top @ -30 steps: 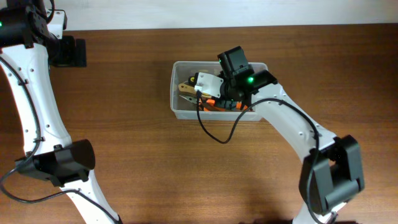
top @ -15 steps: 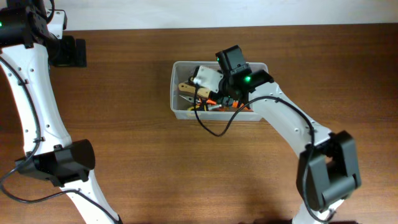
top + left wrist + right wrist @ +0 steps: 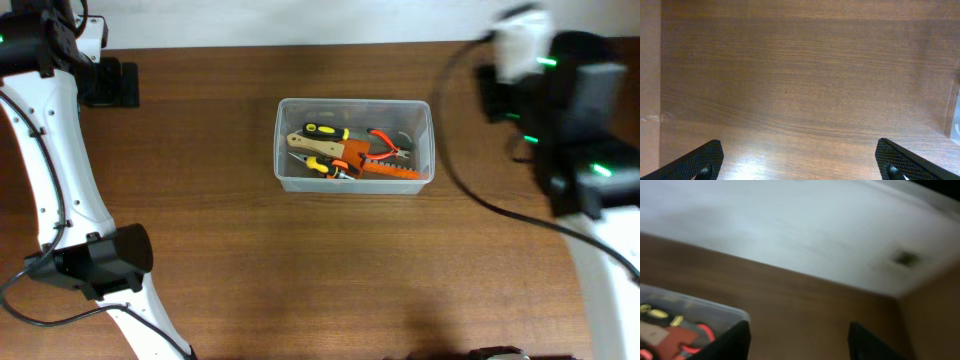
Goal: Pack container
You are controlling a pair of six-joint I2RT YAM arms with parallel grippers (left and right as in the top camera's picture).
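The clear plastic container [image 3: 280, 150] stands at the table's middle back. In it lie red-handled pliers [image 3: 385, 146], an orange tool [image 3: 385, 171], a yellow-and-black handled tool [image 3: 322, 130] and a wooden-handled tool [image 3: 315, 147]. My right gripper [image 3: 800, 342] is open and empty, off to the right of the container, whose corner [image 3: 695, 311] shows at the lower left of the right wrist view. The right arm [image 3: 570, 110] is blurred at the far right. My left gripper [image 3: 800, 167] is open and empty over bare wood; it sits at the back left [image 3: 110, 83].
A pale wall runs along the table's back edge [image 3: 300, 22]. The left arm's base [image 3: 95, 262] stands at the front left. The brown wooden table [image 3: 300, 260] spreads in front of the container.
My right arm has come up out of the container and swung far to the right and back. The tools stay in the container. The left arm has not moved.
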